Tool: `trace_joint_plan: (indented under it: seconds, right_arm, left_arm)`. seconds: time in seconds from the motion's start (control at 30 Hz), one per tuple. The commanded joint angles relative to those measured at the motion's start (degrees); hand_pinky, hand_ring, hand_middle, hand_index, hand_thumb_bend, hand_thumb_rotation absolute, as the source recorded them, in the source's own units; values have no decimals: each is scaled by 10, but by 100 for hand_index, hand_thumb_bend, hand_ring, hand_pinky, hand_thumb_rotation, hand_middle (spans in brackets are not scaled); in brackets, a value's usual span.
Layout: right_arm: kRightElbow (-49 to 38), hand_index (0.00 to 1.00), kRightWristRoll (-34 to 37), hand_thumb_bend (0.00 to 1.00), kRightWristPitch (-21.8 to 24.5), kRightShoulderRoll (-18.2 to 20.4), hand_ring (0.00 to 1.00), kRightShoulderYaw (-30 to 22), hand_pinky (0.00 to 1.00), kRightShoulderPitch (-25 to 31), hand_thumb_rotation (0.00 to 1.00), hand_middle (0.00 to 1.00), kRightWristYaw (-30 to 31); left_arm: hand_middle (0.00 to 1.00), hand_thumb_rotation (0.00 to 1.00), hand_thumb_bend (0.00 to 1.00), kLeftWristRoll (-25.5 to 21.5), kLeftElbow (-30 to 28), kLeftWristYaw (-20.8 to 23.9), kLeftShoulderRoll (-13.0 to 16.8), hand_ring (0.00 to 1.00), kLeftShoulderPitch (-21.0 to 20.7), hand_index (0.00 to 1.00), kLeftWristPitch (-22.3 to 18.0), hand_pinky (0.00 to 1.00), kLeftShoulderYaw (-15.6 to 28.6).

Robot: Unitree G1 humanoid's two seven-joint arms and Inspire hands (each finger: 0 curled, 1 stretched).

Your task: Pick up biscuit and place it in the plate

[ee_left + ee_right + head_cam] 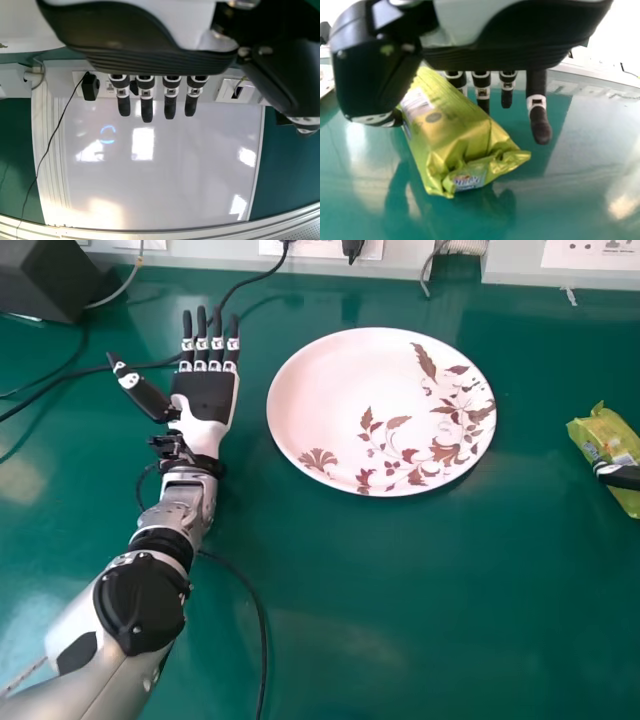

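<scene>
With your right hand (622, 477) wide-fingered, gently pinch the likely light, crushable biscuit packet (597, 430) mid-body, head view's far right.

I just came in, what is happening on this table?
A robot's right hand is at a green biscuit packet, to the right of the plate. How firmly it grips, I cannot tell. The packet is not on the plate yet. The left hand, open, is idle left of the plate.

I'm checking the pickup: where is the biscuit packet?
In the head view, the biscuit packet is at the right edge, right of the plate, with the right hand overlapping it.
</scene>
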Motion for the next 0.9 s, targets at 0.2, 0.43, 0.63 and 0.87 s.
trace_joint_plan:
  seconds: [0.2, 0.43, 0.63, 0.87]
  right_arm:
    - [-21, 49, 16, 52, 17, 0, 22, -5, 17, 22, 0, 44, 18]
    - [-28, 49, 17, 52, 17, -4, 22, -10, 17, 24, 0, 44, 22]
    - [-40, 49, 14, 52, 29, -3, 23, -18, 18, 25, 0, 45, 28]
    - [-69, 49, 7, 52, 37, -4, 23, -33, 18, 39, 0, 45, 21]
  left_arm:
    - [100, 67, 100, 15, 2, -4, 6, 95, 2, 100, 2, 97, -11]
    - [100, 69, 100, 18, 1, -3, 6, 95, 2, 100, 0, 96, -15]
    - [100, 69, 100, 19, 1, 2, 6, 96, 2, 100, -2, 94, -15]
    - [100, 69, 100, 24, 0, 6, 5, 96, 2, 100, -6, 96, -19]
